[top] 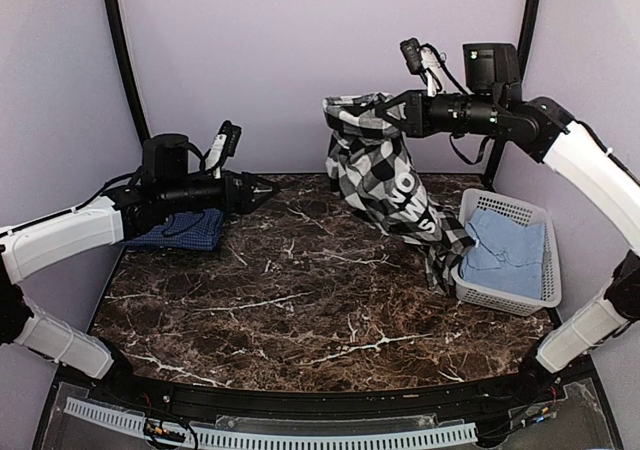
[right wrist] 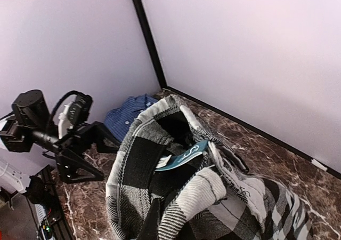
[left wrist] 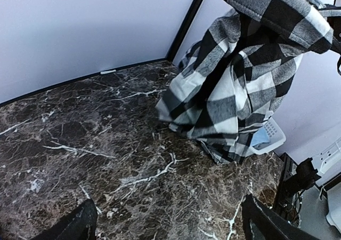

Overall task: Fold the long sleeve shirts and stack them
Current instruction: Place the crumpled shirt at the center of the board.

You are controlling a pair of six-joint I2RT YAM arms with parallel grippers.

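The black-and-white checked long sleeve shirt (top: 385,175) hangs from my right gripper (top: 392,110), which is shut on its collar end high above the back of the table. Its lower part trails onto the marble and against the basket. In the right wrist view the same shirt (right wrist: 160,165) bunches over my fingers and hides them; a teal tag (right wrist: 184,154) shows inside. The dark blue shirt (top: 180,230) lies folded at the back left, under my left arm. My left gripper (top: 265,192) is open in the air and empty, pointing at the hanging shirt (left wrist: 234,85).
A white slotted basket (top: 535,295) with pale blue cloth (top: 505,255) in it stands at the right edge. The marble tabletop (top: 300,300) is ringed by a black frame, with lilac walls behind. Black posts rise at the back corners.
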